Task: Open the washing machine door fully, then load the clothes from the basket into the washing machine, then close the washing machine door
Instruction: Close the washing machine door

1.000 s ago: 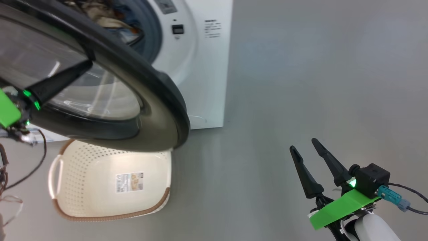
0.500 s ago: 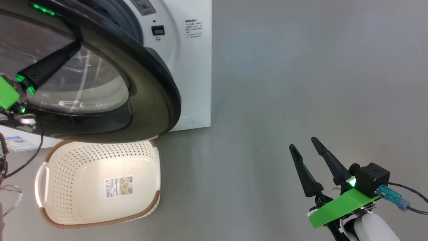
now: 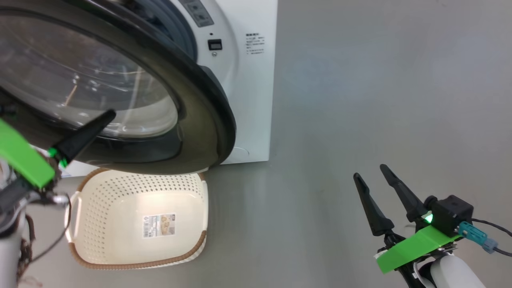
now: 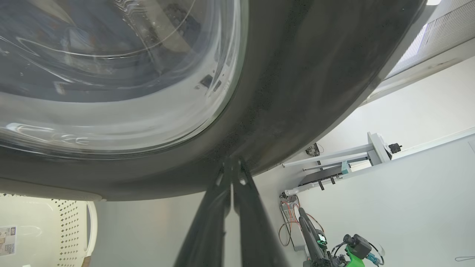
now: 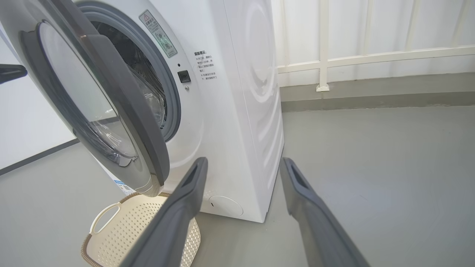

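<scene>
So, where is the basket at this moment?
In the head view the basket sits on the floor at the lower left, beneath the open washing machine door and just in front of the washing machine.

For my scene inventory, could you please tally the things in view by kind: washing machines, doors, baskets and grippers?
washing machine: 1
washing machine door: 1
basket: 1
grippers: 2, the left gripper and the right gripper
Total: 5
</scene>
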You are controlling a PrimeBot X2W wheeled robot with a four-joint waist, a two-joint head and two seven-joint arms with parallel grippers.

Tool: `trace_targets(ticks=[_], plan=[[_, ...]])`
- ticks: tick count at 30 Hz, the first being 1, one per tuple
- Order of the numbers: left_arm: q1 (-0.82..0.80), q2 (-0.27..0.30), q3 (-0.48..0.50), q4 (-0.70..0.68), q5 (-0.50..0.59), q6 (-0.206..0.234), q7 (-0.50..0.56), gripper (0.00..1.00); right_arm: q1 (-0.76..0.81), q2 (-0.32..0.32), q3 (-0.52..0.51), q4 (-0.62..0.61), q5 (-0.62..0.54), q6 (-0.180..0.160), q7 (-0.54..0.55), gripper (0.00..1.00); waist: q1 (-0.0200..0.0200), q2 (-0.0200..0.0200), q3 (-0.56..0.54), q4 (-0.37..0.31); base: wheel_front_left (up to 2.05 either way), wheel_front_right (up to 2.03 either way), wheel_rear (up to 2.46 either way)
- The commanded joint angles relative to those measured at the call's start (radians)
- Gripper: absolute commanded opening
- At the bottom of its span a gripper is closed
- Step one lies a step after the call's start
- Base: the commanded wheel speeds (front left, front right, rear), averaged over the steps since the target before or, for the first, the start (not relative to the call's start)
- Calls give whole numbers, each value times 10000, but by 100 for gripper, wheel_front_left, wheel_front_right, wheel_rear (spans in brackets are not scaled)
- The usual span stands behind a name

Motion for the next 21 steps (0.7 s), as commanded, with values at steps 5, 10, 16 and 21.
trace_targets(ticks=[5, 10, 16, 21], plan=[[822, 589, 458, -377, -31, -102, -756, 100, 284, -196, 143, -234, -17, 16, -48, 100, 0, -1, -259, 342, 0, 0, 0], [1761, 747, 292, -439, 339, -102, -1647, 100, 511, -320, 65, -227, 13, 16, -48, 100, 0, -1, -431, 553, 0, 0, 0], [2861, 877, -114, -320, 606, -102, -2789, 100, 729, -429, -64, -246, 36, 16, -48, 100, 0, -1, -554, 684, 0, 0, 0], [3658, 916, -346, -173, 638, -102, -3891, 100, 944, -501, -214, -232, 51, 16, -48, 100, 0, -1, -638, 658, 0, 0, 0]])
